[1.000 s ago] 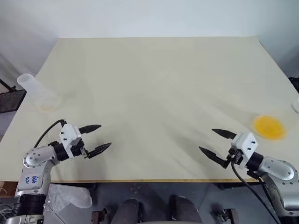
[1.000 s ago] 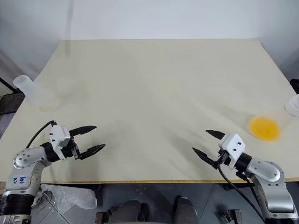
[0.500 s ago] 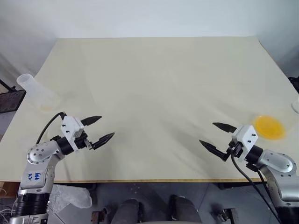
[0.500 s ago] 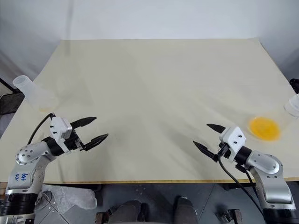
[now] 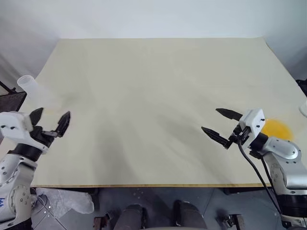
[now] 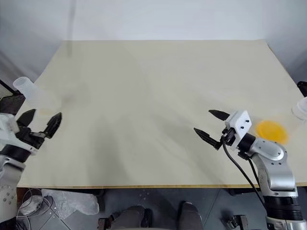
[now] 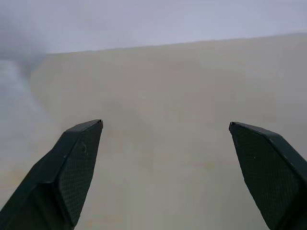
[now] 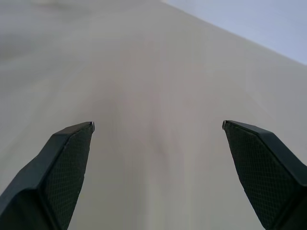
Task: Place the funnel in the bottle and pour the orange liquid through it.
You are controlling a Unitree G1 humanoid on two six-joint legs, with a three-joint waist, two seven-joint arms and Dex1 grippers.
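At the far left edge of the frame, the bottle (image 5: 29,87) is sitting on the desk (image 5: 158,96), its neck leaning toward the upper left so that its long axis is running from upper left down to lower right. Only the neck and part of the frosted body are showing clearly. It is likely light, stiff and slick plastic, so gripping the short neck looks safest. Just below it, at middle left, the left tool (image 5: 50,123) is hanging with its two black fingers spread wide apart, holding nothing. At lower right, the right tool (image 5: 219,124) is likewise standing open and empty, pointing toward the left. Just right of it the orange liquid (image 5: 278,128) is lying as a shallow pool near the right edge; whatever is containing it is too clear to make out. The funnel cannot be picked out.
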